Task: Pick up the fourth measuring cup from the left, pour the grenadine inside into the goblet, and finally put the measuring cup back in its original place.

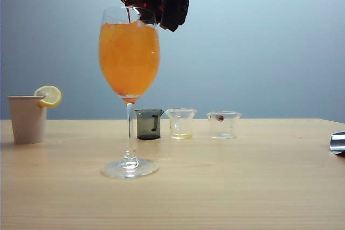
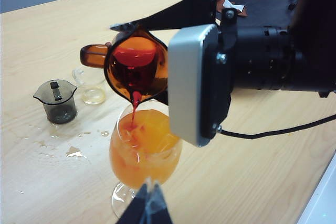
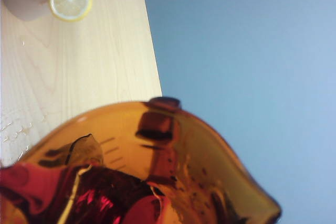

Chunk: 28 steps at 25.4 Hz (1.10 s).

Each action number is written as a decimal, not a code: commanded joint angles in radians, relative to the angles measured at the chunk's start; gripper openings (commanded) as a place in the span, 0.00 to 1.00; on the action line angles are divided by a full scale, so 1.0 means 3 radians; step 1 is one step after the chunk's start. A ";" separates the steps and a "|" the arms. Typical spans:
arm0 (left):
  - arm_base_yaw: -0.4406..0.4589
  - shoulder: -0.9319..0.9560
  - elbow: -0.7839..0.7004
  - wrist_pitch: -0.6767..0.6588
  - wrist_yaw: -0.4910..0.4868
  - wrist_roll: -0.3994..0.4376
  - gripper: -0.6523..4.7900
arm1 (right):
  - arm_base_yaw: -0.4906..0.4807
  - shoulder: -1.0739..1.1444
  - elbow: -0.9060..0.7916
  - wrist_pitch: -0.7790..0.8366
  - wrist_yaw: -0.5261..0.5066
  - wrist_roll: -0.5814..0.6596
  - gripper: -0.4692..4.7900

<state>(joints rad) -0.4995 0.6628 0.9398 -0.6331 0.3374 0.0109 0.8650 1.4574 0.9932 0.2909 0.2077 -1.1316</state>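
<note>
Right gripper (image 1: pixel 161 4) pinches the fourth measuring cup (image 2: pixel 137 66), tipped above the goblet (image 1: pixel 129 57) near table's front edge; grenadine (image 2: pixel 134 109) streams in. Left gripper (image 2: pixel 147 205) low beside goblet, jaws shut, empty.

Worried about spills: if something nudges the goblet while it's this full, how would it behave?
The goblet would probably tip easily: a nearly full bowl sits high on a thin stem over a small foot. Being thin clear glass, it looks fragile. The wet patches on the table might let it slide.
</note>
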 commanded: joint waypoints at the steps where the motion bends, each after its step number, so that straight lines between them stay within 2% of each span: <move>1: 0.0000 -0.0003 0.0019 0.0018 0.0013 0.0028 0.11 | 0.0003 -0.0025 0.0027 0.0094 0.0006 -0.0001 0.13; 16: 0.0000 -0.0003 0.0019 0.0005 0.0014 0.0028 0.11 | 0.0004 -0.0066 0.0025 0.0089 0.0014 -0.0099 0.12; 28: 0.0000 -0.0003 0.0019 -0.0008 0.0014 0.0028 0.11 | 0.0004 -0.0066 0.0025 0.0090 0.0013 -0.0352 0.12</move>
<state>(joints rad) -0.4995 0.6628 0.9398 -0.6445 0.3374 0.0109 0.8650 1.4452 0.9936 0.2901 0.2092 -1.2224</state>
